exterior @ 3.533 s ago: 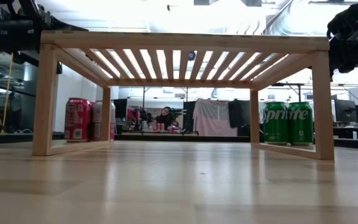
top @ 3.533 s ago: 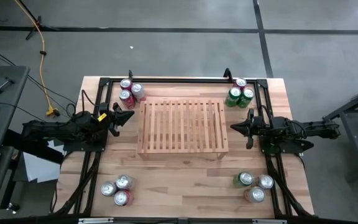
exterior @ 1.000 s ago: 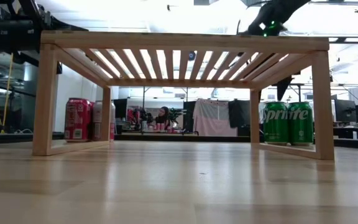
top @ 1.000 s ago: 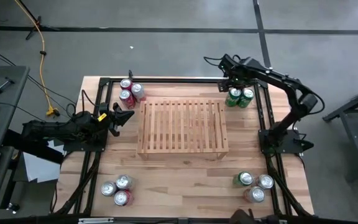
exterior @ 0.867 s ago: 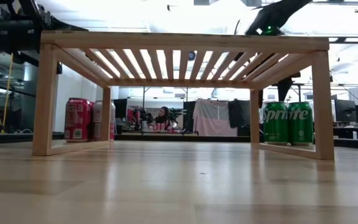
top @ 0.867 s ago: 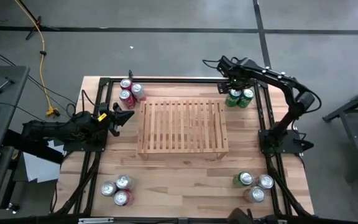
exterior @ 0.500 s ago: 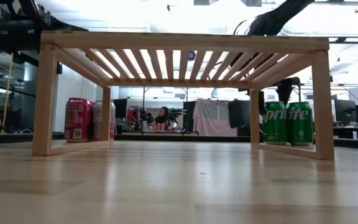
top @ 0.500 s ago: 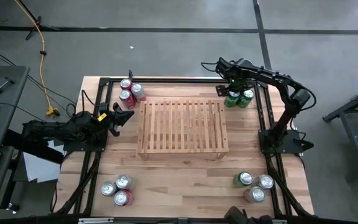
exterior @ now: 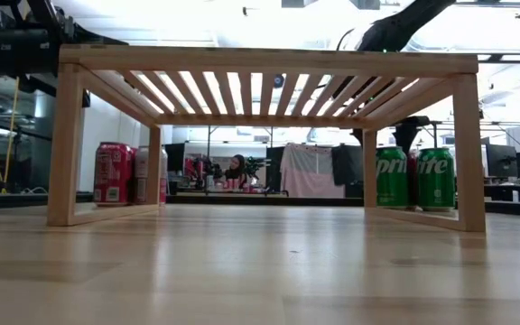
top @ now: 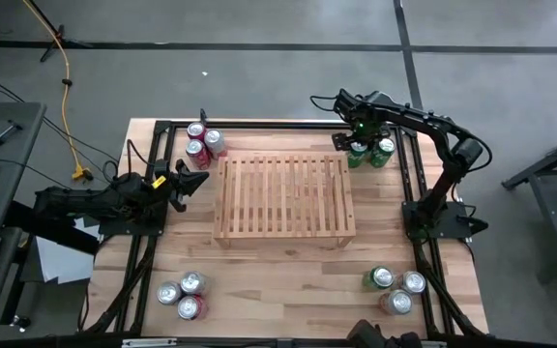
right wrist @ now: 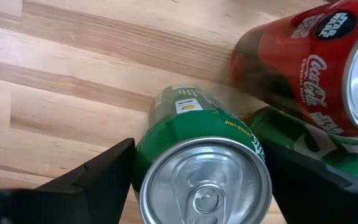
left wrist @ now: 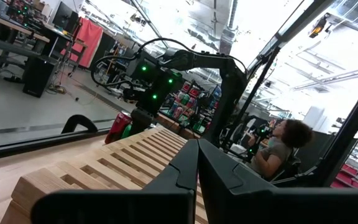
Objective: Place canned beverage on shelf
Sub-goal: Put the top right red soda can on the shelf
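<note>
The shelf (top: 283, 196), a low slatted rack of light wood, stands mid-table on short legs (exterior: 469, 149). At the far right corner stand two green cans and a red can (right wrist: 303, 74). My right gripper (top: 356, 145) points down over the left green can (right wrist: 197, 143), which also shows under the shelf (exterior: 393, 178), and is shut on it. My left gripper (top: 190, 181) waits shut at the shelf's left side, its joined fingers (left wrist: 197, 180) aimed across the slats. My right gripper pinches the green can's side wall (right wrist: 143, 155) just below the rim, one finger (right wrist: 98, 180) on each side. The fingers come from above, pointing down. The can stands upright with its base on the table, close beside the other green can (exterior: 435, 178).
Red cans (top: 201, 142) stand at the far left corner. More cans cluster near left (top: 182, 295) and near right (top: 393, 288). A black frame rail (top: 278, 124) runs along the far edge. A person (exterior: 237, 170) sits in the room beyond.
My right gripper has come down over the far right cans, moving toward the far edge, and its fingers now stand around the left green can. That can has slid slightly toward the table's left, away from the other green can.
</note>
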Motion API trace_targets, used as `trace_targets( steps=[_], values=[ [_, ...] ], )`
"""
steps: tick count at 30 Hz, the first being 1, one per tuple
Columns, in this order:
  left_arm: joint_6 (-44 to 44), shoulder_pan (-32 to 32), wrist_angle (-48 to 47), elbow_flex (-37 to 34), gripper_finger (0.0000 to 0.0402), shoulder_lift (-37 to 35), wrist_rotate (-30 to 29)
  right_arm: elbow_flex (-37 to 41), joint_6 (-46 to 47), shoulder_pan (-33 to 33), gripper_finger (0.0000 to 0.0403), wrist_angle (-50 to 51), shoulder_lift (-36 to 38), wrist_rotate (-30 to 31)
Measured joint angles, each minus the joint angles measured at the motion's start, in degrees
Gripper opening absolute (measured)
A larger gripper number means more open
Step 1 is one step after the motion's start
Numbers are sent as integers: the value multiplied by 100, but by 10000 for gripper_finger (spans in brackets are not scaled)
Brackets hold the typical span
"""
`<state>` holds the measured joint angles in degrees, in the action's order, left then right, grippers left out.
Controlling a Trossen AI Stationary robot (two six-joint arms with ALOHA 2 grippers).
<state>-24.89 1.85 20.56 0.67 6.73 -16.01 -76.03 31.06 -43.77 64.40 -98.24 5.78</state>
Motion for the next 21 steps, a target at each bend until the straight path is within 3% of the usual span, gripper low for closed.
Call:
trace_targets(
  steps=[4,15,21],
  values=[
    [1,0,0,2,3,-1,-1,0,-6,0,282,2,4,11],
    [0,0,0,1,3,-1,-1,0,-6,0,282,4,4,7],
    [1,0,0,1,3,1,0,-11,-47,-4,344,136,4,-197]
  ],
)
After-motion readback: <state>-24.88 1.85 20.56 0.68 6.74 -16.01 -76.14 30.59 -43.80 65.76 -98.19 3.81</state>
